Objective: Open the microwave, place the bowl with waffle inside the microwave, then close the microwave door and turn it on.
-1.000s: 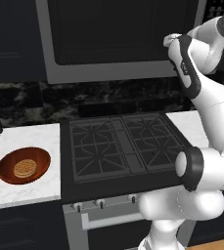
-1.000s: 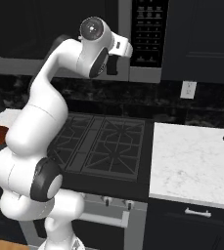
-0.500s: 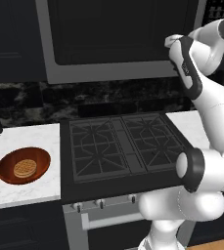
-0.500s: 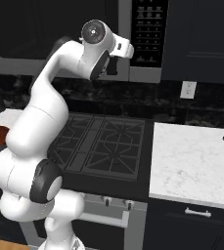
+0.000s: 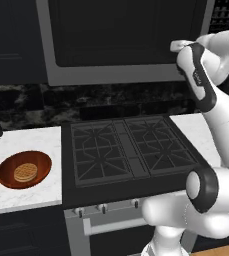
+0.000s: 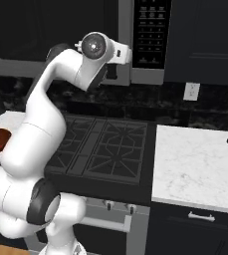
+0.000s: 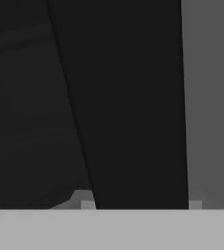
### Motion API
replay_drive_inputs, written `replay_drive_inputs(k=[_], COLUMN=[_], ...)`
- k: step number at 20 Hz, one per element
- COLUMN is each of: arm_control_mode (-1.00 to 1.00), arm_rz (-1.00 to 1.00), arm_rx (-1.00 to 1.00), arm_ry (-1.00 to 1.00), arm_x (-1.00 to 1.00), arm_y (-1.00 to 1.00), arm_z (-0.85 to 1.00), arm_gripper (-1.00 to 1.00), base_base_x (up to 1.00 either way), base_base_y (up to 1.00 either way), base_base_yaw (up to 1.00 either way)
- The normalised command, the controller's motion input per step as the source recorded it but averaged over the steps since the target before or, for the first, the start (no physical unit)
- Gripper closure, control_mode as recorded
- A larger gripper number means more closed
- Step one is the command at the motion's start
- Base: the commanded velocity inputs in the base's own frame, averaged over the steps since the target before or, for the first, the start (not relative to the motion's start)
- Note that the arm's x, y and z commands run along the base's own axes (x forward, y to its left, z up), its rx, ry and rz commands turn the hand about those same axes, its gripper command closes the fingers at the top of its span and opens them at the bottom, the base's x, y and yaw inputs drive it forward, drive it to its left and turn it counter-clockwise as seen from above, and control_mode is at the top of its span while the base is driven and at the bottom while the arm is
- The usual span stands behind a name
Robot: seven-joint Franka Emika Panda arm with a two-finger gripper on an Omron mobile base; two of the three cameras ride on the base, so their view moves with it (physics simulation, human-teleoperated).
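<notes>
On the left counter: bowl [image 5: 24,169], reddish-brown, shallow, sits flat on pale marble; edge also seen at far left of right base view.
In bowl: waffle [image 5: 25,172], small, golden, grid top, lying flat near centre.
Centre, below: black gas stove [image 5: 131,152], grates bare, btwn the two marble counters.
Centre, above stove: microwave [image 5: 121,75], grey frame, mounted high. Microwave door [image 5: 126,35] looks slightly ajar, i.e. only just opened.
Right of door: dark vertical handle [image 7: 133,107], broad dark bar up the middle of hand view; grey frame strip to its right.
Far right of microwave: black button panel [image 6: 149,32], untouched.
Gripper: at the handle end of the door, hand pressed close to the front [image 6: 116,55]. In hand view two pale tips at the bottom sit either side of the dark bar, so jaws look spread wide enough to straddle it; whether pads actually touch the handle, can't tell. Nothing carried.
Step in hand (judged): get a hold on handle, then swing door open. Task barely begun; bowl well apart from arm, far left.
How to do it well: centre bar btwn fingers before pinching; grip firm, mid-height of handle. Pull along an arc about the left hinge, not straight back, or fingers may slip off. Open fully so bowl can pass in level later.
</notes>
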Motion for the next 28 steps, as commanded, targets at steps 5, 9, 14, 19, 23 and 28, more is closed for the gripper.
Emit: replay_drive_inputs(k=[5, 9, 14, 19, 23, 28], arm_control_mode=[-1.00, -1.00, -1.00, -1.00, -1.00, -1.00], arm_rz=[0.18, 0.21, 0.24, 0.18, 0.13, 0.08], arm_rx=[0.00, 0.00, -0.04, -0.18, -0.23, -0.23], arm_ry=[-0.15, -0.22, -0.13, 0.00, 0.00, 0.00], arm_x=[-0.65, -0.89, -0.94, -0.82, -0.77, -0.79], arm_y=[0.57, 0.71, 0.83, 1.00, 1.00, 1.00], arm_z=[0.02, 0.00, 0.00, 0.14, 0.14, 0.14], arm_gripper=[1.00, 1.00, 1.00, 1.00, 1.00, 1.00], base_base_x=[0.00, 0.00, 0.00, 0.00, 0.00, 0.00], base_base_y=[0.00, 0.00, 0.00, 0.00, 0.00, 0.00], base_base_yaw=[0.00, 0.00, 0.00, 0.00, 0.00, 0.00])
